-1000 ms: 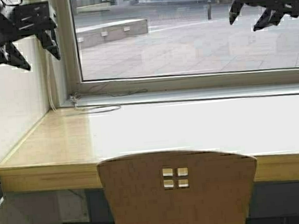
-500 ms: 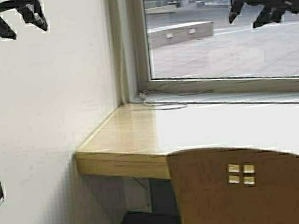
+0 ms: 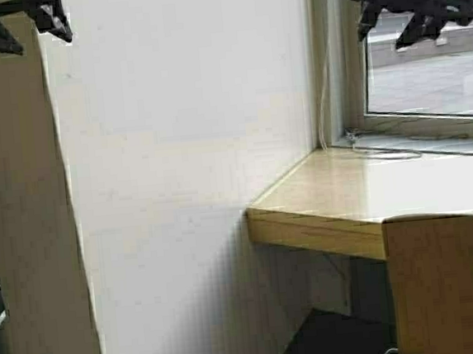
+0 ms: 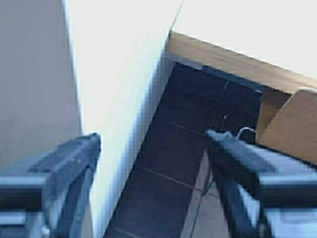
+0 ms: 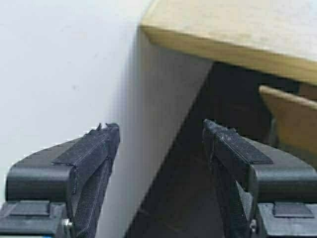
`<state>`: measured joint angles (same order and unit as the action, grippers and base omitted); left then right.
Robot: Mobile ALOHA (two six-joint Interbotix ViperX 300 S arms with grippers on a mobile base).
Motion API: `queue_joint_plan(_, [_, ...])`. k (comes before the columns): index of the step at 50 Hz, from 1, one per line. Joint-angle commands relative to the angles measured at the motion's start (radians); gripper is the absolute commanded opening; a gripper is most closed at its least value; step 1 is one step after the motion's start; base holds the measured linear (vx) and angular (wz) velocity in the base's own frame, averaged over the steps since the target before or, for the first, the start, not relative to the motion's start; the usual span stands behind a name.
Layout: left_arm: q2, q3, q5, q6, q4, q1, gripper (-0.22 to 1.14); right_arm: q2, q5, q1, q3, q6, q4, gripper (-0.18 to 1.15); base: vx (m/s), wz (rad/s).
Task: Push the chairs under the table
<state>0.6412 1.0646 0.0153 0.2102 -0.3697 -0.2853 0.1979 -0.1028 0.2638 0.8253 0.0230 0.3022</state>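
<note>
High view: pale glossy wooden tabletop with thick yellowish front edge (image 3: 340, 222) at right, abutting the white wall (image 3: 194, 164) below the window (image 3: 427, 77); light-brown plywood chair with square cutouts (image 3: 445, 291) at lower right, backrest just before the edge. Left gripper (image 3: 16, 22) and right gripper (image 3: 412, 4) raised high.

Left wrist view: fingers (image 4: 74, 163) spread apart, holding nothing, above dark floor (image 4: 168, 163).

Right wrist view: fingers (image 5: 94, 153) likewise parted, empty.

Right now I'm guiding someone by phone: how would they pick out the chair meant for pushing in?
Find the white wall and follow it to the window corner, where the pale glossy wooden table with a thick yellowish front edge begins. The light-brown moulded plywood chair stands just in front of that edge, marked by small square cutouts in its backrest.
</note>
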Motion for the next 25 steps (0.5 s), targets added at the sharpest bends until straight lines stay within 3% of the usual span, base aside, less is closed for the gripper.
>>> queue_joint_plan(1, [-0.021, -0.026, -0.011, 0.002, 0.003, -0.002, 0.95, 0.006, -0.003, -0.002, -0.031, 0.0, 0.002, 0.88, -0.26, 0.23])
queue_joint_plan(25, [-0.005, -0.023, 0.017, -0.023, 0.002, -0.002, 0.95, -0.011, 0.025, 0.035, -0.035, -0.005, -0.002, 0.88, -0.29, 0.16])
